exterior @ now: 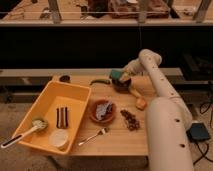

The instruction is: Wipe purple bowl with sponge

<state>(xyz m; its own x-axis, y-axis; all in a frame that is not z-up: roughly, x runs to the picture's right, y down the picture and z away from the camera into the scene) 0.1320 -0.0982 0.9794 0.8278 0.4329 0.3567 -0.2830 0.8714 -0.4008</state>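
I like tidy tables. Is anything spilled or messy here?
A bunch of dark red grapes lies loose on the wooden table, right of the reddish-brown bowl, in no dish, but it isn't a spill. Further back, the gripper holds the teal-green sponge block at the small dark purple bowl.
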